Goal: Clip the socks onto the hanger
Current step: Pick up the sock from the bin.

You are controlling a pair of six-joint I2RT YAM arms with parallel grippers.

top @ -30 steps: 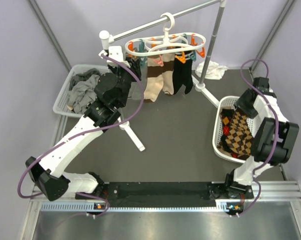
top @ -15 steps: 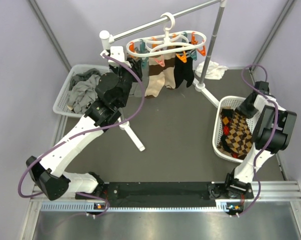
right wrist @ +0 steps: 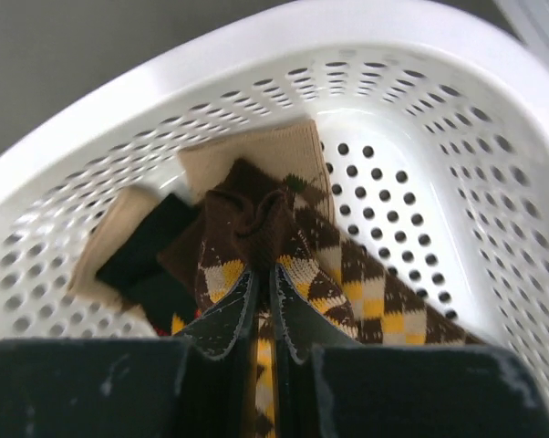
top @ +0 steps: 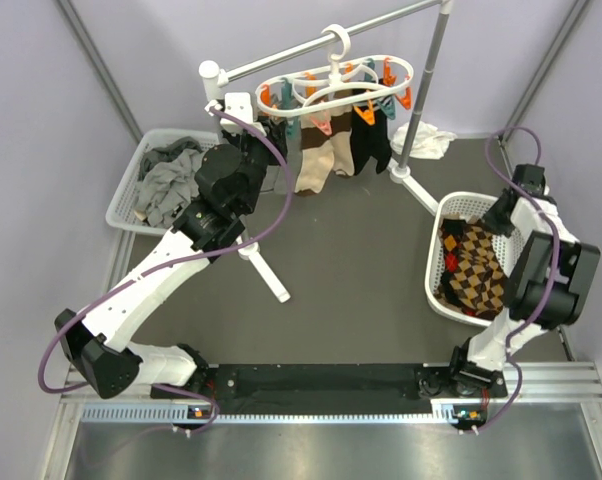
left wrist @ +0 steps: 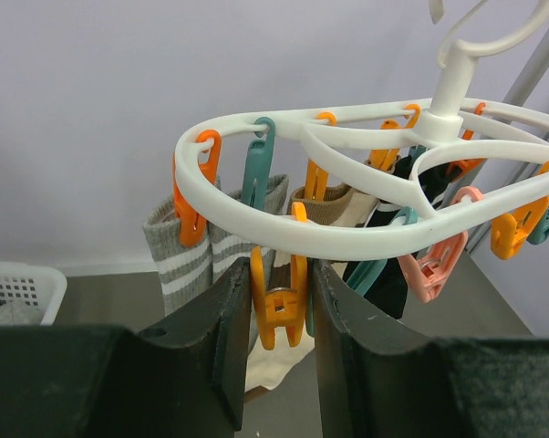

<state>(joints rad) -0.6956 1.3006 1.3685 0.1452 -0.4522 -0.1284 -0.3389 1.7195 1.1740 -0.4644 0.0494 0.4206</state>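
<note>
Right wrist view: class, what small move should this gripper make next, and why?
Probably lift straight up. The right gripper is shut on a bunched fold of an argyle sock lying in the white basket, and the left gripper pinches an orange clip on the hanger, ready to receive it.

Hanger: smooth, glossy white plastic; orange clip likewise. Argyle socks: soft matt knit cloth. Basket: perforated white plastic, slight sheen. Right fingers: matt black, scuffed. Tabletop: dark, matt. Stand pole: probably bare metal.
</note>
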